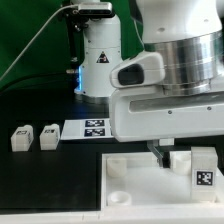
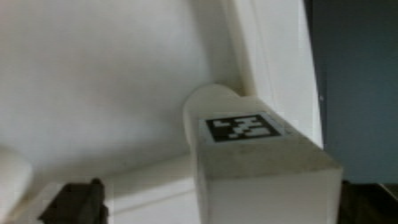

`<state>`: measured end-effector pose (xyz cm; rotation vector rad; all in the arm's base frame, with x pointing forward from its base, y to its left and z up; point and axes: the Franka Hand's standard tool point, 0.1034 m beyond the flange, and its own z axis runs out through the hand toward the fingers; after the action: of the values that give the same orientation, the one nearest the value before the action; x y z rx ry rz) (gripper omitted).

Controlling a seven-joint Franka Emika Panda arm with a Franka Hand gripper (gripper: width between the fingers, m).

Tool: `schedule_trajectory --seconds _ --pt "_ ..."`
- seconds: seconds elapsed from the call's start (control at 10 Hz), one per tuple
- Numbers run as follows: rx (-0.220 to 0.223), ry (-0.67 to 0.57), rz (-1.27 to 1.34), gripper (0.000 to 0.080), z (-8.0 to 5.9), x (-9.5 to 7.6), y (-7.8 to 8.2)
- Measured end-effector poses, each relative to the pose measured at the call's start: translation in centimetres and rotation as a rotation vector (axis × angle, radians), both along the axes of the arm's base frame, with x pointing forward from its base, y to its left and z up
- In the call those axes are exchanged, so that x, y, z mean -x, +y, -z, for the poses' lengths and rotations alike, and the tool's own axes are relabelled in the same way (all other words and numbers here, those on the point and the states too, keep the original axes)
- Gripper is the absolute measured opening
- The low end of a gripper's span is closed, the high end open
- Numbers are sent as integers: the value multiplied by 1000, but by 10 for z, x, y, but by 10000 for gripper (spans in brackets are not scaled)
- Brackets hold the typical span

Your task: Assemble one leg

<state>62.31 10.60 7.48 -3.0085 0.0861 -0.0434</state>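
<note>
Three legs show in the exterior view. One leg (image 1: 203, 172) stands on the big white panel (image 1: 120, 180) near the exterior view's right, its tag facing the camera, just below the gripper (image 1: 158, 153), whose dark fingers come down at its sides. The wrist view shows this leg (image 2: 249, 150) close up, tag uppermost, with one dark fingertip (image 2: 75, 200) on each side of it, so the claw is around the leg. The two other legs (image 1: 21, 138) (image 1: 48, 136) sit side by side on the black table (image 1: 50, 185) at the exterior view's left, well apart from the first. One marker board (image 1: 88, 128) lies flat just beside them. One round socket (image 1: 117, 168) is plain in the panel's near corner. Behind stands one white robot base (image 1: 98, 55) with a cable, against a green background.
</note>
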Motion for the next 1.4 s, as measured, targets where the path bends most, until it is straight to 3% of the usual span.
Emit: schedule_trajectory --seconds 0.2,0.5,0.9,1.2,1.4 --pt "-2 7 56 649 0 0 0" --pt "-19 45 335 290 0 0 1" --pt "-37 101 737 290 0 1 3" --pt "-42 230 1463 290 -3 -2 4" --pt "-96 316 1756 291 -1 -5 0"
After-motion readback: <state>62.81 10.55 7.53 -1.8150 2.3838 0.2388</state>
